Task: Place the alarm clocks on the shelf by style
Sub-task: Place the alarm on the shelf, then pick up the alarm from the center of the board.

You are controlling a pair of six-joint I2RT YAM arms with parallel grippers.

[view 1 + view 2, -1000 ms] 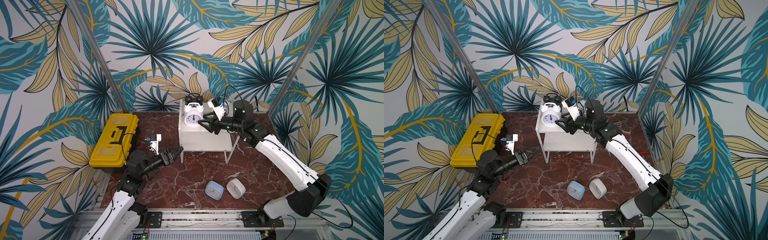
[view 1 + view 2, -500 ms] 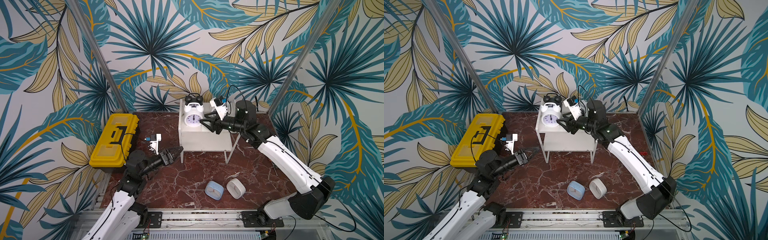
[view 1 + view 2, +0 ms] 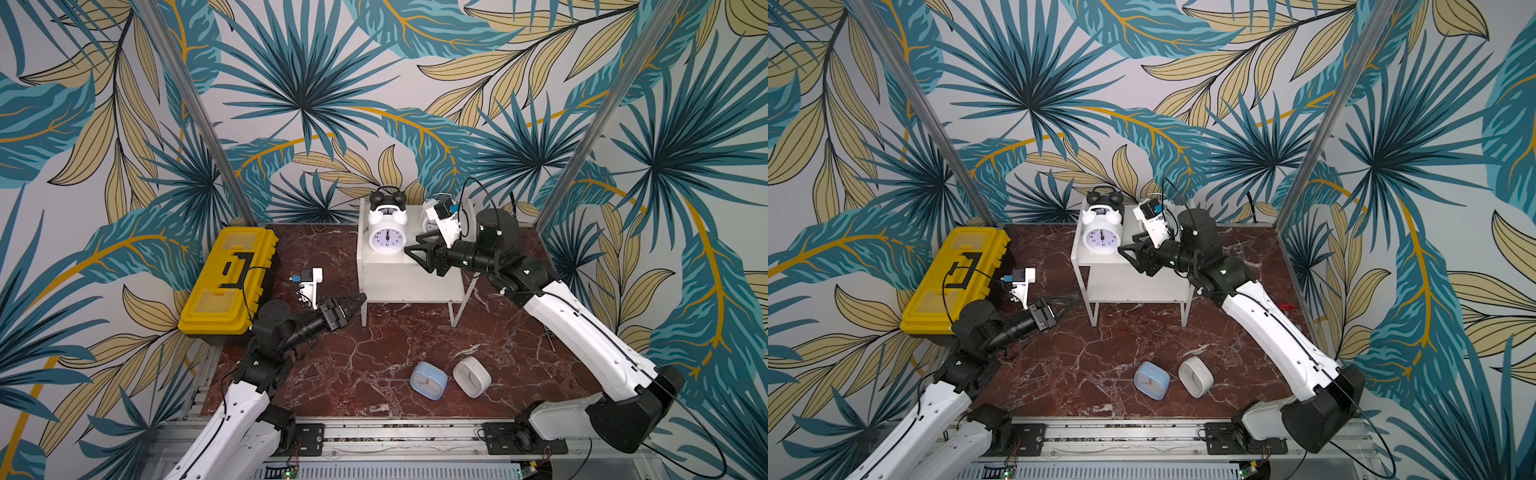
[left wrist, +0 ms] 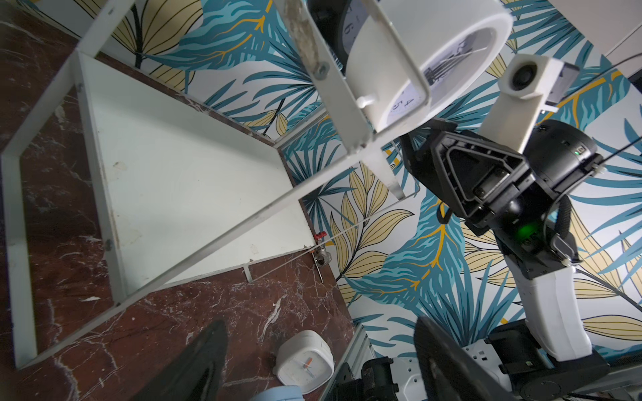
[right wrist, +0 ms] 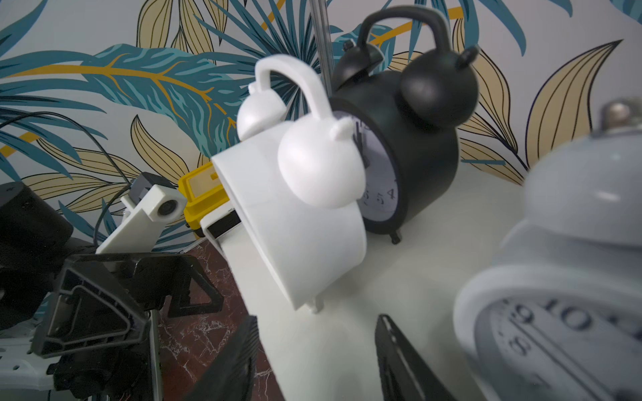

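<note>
Toolbox (image 3: 228, 282) sits at 9 o'clock of shelf (image 3: 411, 286). Left gripper (image 3: 358, 307) hovers by shelf's front-left leg, fingers apart, empty. Top board holds black clock (image 3: 387, 200), white bell clock (image 3: 386, 239) at its 6 o'clock and second bell clock (image 5: 556, 277) at 3 o'clock. Right gripper (image 3: 413, 245) hovers between the white ones, fingers apart, empty. Blue clock (image 3: 428, 380) and square white clock (image 3: 471, 377) lie on table (image 3: 374, 332), 6 o'clock of shelf.

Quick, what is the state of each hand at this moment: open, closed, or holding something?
Left hand: open, holding nothing.
Right hand: open, holding nothing, near the white twin-bell clock on the shelf.
</note>
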